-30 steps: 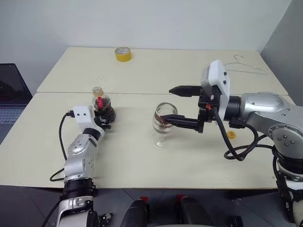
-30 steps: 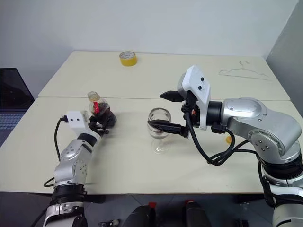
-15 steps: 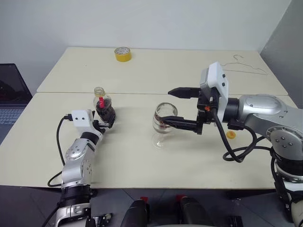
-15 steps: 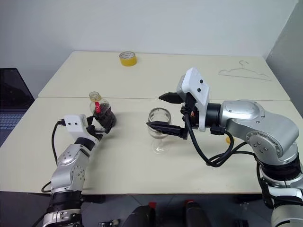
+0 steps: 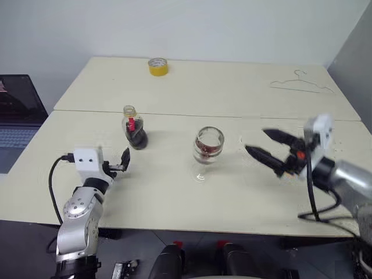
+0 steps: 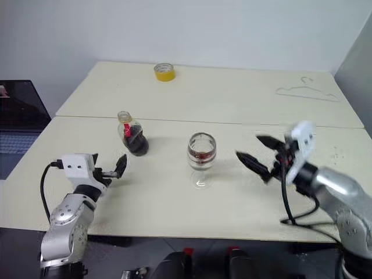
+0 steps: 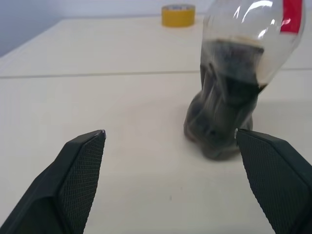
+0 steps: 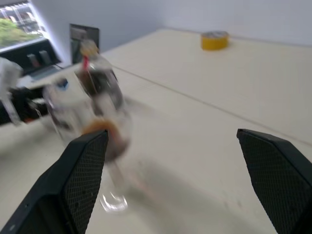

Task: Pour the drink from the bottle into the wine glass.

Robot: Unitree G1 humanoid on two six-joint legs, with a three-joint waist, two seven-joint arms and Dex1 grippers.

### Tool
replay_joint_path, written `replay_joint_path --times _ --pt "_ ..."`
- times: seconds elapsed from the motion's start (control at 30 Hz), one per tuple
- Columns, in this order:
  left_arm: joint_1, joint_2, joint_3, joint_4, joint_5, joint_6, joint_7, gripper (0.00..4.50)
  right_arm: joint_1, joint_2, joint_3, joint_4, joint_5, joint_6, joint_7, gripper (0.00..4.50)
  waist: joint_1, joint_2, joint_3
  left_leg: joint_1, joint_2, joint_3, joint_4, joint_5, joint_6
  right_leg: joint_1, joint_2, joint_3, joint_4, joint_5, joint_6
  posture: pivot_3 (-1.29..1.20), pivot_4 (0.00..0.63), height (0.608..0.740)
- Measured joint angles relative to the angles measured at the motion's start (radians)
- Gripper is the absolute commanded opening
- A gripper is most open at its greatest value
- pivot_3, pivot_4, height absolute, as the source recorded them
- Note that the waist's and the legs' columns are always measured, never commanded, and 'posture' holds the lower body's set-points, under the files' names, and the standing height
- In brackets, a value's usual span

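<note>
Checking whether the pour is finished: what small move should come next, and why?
Probably just draw both arms back to rest. The wine glass holds drink, the bottle stands upright alone, and the left gripper and right gripper are open, clear of both.

Even, bright, diffuse room light; cream table evenly lit, no hard glare. Soft faint shadows lie close under the bottle and wine glass. Right gripper smeared by motion blur. Right wrist view: bottle and wine glass blurred, fingers sharp. Left wrist view: fingers sharp, yellow tape roll soft.
</note>
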Motion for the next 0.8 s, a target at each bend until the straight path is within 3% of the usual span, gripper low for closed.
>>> replay_joint_path --times 0.1,0.2,0.43,0.63,0.8 --pt "0.039 -0.009 -0.017 -0.045 0.0 0.03 0.005 4.49 0.151 0.042 0.039 0.004 -0.139 -0.178 0.033 4.5 -0.006 0.001 0.0 0.003 0.002 0.001 -0.001 0.0 0.0 0.002 0.002 0.0 0.0 0.0 0.0 0.0 0.15 0.74" --pt "0.089 -0.019 -0.033 -0.103 -0.002 0.032 -0.012 4.49 0.263 0.159 0.121 0.082 -0.288 -0.365 0.015 4.5 -0.008 0.001 -0.001 0.004 0.003 0.001 -0.002 0.0 -0.001 0.002 0.003 0.001 0.0 0.0 0.0 0.0 0.15 0.74" --pt "0.129 -0.063 -0.062 -0.144 0.041 0.002 0.023 4.49 0.243 0.397 0.164 0.397 -0.617 -0.779 -0.234 4.5 -0.004 0.002 -0.002 0.004 0.003 0.002 -0.002 0.001 -0.003 0.002 0.003 0.001 -0.001 0.0 0.0 0.0 0.15 0.74" --pt "0.134 -0.091 -0.089 -0.163 0.073 -0.008 0.054 4.49 0.24 0.481 0.17 0.489 -0.659 -0.906 -0.31 4.5 -0.005 0.003 -0.002 0.004 0.003 0.002 -0.002 0.002 -0.004 0.002 0.002 0.002 -0.001 0.0 0.0 0.0 0.15 0.74" --pt "0.145 -0.1 -0.097 -0.166 0.089 -0.028 0.054 4.49 0.232 0.485 0.17 0.511 -0.659 -0.923 -0.32 4.5 -0.006 0.003 -0.002 0.004 0.003 0.002 -0.002 0.0 -0.001 0.002 0.003 0.002 -0.001 0.0 0.0 0.0 0.15 0.74"
